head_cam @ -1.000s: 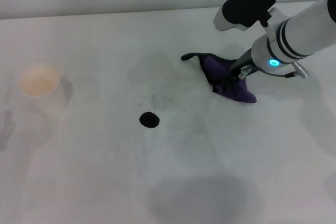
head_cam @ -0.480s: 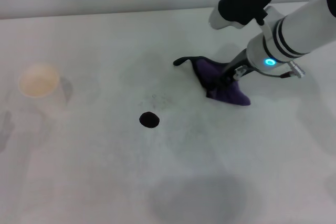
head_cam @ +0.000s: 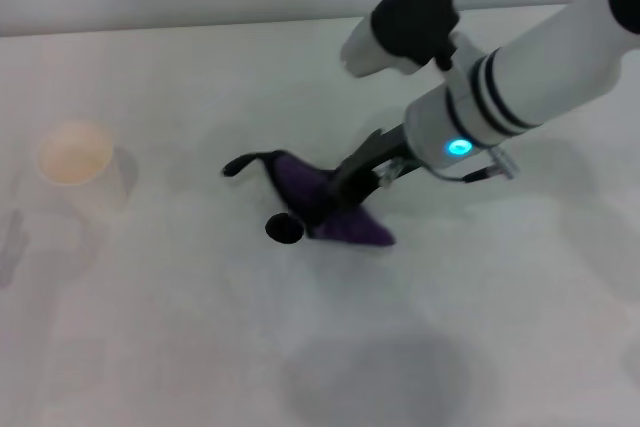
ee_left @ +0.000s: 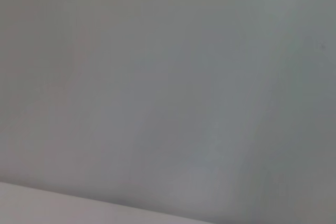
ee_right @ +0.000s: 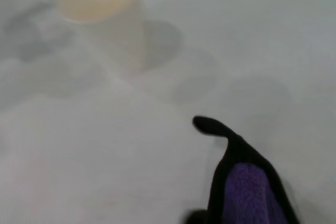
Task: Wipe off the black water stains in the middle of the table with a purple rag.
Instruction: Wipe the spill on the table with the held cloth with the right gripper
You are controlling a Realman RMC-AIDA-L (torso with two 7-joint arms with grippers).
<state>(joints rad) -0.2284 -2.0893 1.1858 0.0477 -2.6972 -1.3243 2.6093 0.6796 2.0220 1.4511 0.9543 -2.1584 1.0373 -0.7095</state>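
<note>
Fingers of the right gripper are pinched narrow on the purple rag, carrying it just above the white counter near the middle. One black pointed corner of the rag sticks out toward the robot's left, lifted slightly. The black water stain, a small round blot, sits just beside the rag's lower left edge. A white paper cup stands upright well apart, on the left of the counter. The left gripper does not appear; its wrist camera shows only a plain grey surface.
</note>
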